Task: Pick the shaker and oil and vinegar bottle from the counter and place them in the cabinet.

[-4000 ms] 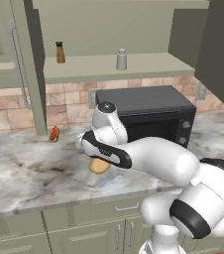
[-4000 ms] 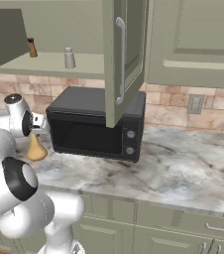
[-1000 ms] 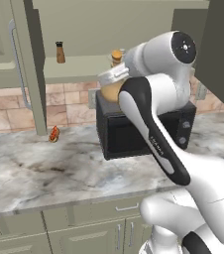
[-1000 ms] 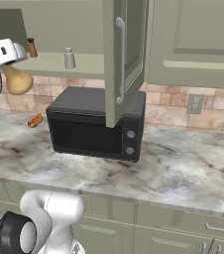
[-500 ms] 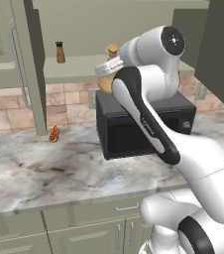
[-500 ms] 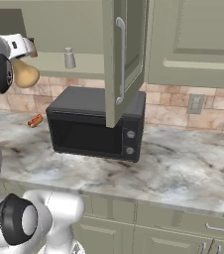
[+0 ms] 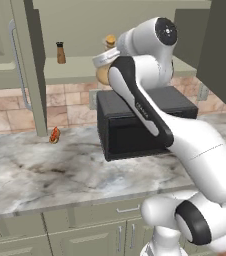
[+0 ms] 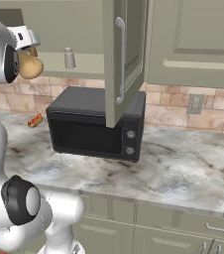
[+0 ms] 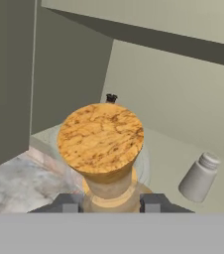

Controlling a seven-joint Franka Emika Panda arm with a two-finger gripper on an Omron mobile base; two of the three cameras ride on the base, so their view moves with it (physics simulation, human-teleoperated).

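the gripper (image 9: pixel 107 202) pinches the oil and vinegar bottle (image 9: pixel 102 144) up beside the shaker (image 9: pixel 199 177), ready for the cabinet (image 9: pixel 158 149) shelf

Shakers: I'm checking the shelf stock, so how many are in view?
2. A brown shaker with dark cap stands at the cabinet shelf's left; a small light-grey shaker with silvery top stands further right. Others may be hidden.

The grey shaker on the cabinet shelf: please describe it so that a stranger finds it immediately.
Look at the open sage-green cabinet above the black microwave. On its pale shelf stands the shaker, small, light grey, with a rounded top. The brown shaker farther along the shelf is darker and has a dark cap.
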